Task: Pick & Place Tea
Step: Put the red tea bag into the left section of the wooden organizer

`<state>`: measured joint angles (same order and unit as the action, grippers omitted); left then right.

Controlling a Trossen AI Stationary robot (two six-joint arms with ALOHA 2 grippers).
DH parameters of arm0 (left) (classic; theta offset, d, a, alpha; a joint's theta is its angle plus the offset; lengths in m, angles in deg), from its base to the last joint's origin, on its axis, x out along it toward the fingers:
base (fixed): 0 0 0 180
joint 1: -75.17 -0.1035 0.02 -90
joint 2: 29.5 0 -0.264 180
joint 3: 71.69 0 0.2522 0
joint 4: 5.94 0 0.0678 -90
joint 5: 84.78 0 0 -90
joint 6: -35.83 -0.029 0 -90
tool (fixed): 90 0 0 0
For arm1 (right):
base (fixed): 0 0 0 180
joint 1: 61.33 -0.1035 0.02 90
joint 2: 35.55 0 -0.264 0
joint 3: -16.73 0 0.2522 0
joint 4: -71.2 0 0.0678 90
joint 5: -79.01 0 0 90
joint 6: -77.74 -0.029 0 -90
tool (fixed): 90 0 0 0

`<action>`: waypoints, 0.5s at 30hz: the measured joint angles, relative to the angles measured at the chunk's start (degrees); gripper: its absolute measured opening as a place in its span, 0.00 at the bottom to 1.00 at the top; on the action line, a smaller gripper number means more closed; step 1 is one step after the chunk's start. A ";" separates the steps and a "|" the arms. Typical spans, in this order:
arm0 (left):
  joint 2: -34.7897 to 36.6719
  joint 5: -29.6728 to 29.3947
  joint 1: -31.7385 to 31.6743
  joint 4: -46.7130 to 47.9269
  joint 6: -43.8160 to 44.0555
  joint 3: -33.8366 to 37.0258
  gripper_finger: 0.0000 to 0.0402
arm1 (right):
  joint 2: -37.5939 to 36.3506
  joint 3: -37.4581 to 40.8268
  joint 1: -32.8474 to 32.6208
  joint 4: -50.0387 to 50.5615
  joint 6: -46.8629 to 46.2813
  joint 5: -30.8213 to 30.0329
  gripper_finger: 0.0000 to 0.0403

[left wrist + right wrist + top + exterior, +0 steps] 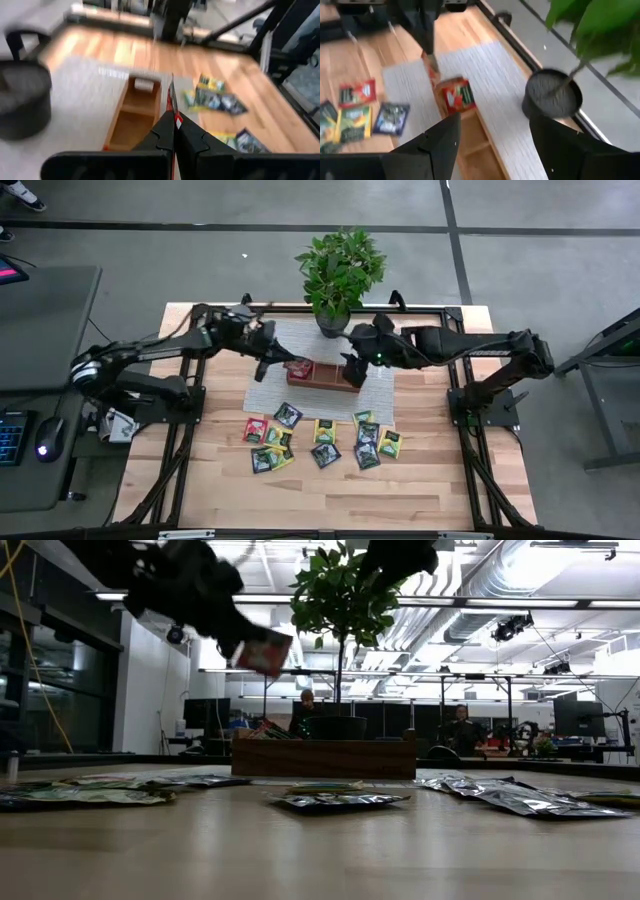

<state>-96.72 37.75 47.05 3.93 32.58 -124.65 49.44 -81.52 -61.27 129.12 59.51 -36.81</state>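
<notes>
Red tea sachet [263, 653] above tray [325, 756]

Wooden tray [330, 381] on grey mat [268, 385]; potted plant [338, 275] behind, nr tray.

On the light wooden desk [200, 490] a grey mat [270, 385] lies at the far middle, with a brown wooden tray [330, 377] on it. A potted plant [338, 275] stands at the mat's far edge. The left claw [268, 366] hangs over the tray's left end, pinching a red tea sachet [297, 366]. The right claw [356, 370] is over the tray's right end. About a dozen loose tea sachets [322, 442] lie scattered on the desk nearer than the mat.
</notes>
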 joint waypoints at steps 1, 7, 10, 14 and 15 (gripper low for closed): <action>-1.65 0.02 0.00 -0.39 -0.26 0.00 0.00 | 0.00 0.00 -0.51 1.83 -1.13 -0.67 0.58; -9.10 1.00 0.00 -6.02 -0.83 0.00 0.00 | 0.00 0.00 -4.33 15.57 -10.41 -4.34 0.58; -11.56 0.06 0.00 -7.35 -0.89 0.00 0.00 | -0.03 0.40 -7.38 20.04 -15.03 -8.17 0.58; -14.15 -0.13 -0.02 -7.52 -1.62 0.00 0.00 | -3.34 7.68 -12.20 17.55 -21.40 -11.81 0.58; -14.71 -0.13 -0.02 -7.73 -1.72 0.00 0.00 | -4.85 10.43 -13.27 15.73 -23.27 -11.83 0.58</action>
<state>-111.43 37.62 47.03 -3.80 30.86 -124.65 44.58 -71.09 -74.54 144.85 36.24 -48.64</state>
